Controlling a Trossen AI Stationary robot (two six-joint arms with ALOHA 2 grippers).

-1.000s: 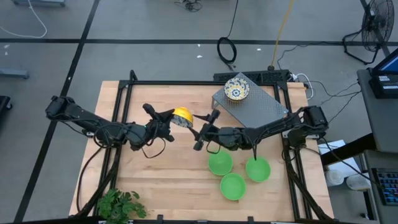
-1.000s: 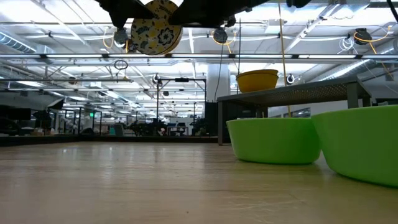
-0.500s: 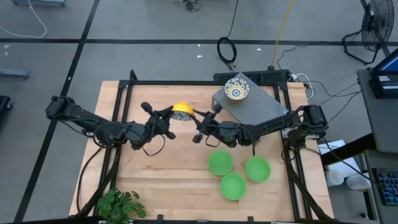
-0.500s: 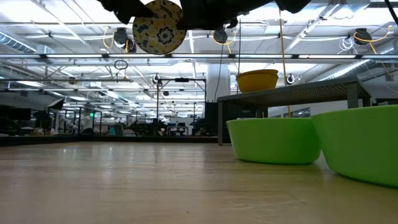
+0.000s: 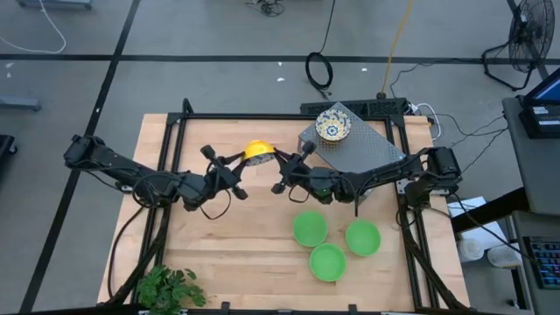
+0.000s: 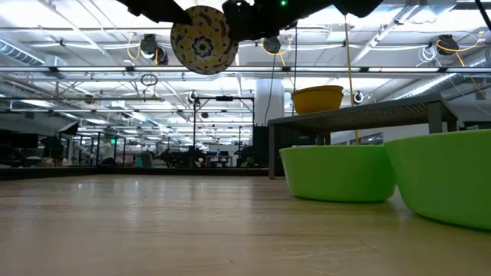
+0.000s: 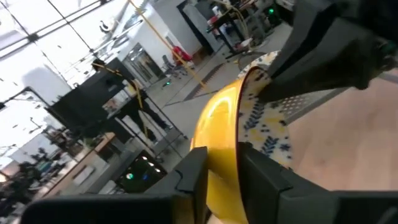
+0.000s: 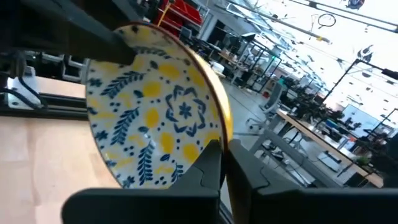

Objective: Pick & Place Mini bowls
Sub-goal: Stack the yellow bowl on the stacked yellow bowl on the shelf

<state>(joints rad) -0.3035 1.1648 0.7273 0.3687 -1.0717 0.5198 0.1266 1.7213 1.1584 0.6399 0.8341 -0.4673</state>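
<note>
Yellow on its outside and patterned in blue and yellow within, one mini bowl (image 5: 255,151) hangs tilted on edge above the wooden surface (image 5: 245,254), caught between the two arms near the middle. The right end effector (image 5: 282,171) has its fingers pressed together on the bowl's rim; the right wrist view shows the rim pinched between its two dark fingers (image 8: 211,168), with the floral inside of the bowl facing that camera. The left end effector (image 5: 220,168) is at the bowl's opposite edge. In the left wrist view its fingers (image 7: 196,171) straddle the rim with a small gap showing, so they stand slightly parted, and whether they still press on the bowl cannot be told. From the low view the bowl (image 6: 203,40) appears high up, its patterned face turned toward the camera, clear of the surface.

A second patterned bowl (image 5: 333,125) sits upright on the grey perforated rack (image 5: 367,153) at the far right part of the surface; in the low view its yellow outside (image 6: 317,100) shows on top of the rack. Three green bowls (image 5: 328,262) rest on the surface in a close cluster near the front right, below the right arm: one to the left (image 5: 310,229), one to the right (image 5: 363,237), and one nearest the front edge. A leafy plant (image 5: 171,289) lies at the front left corner.
</note>
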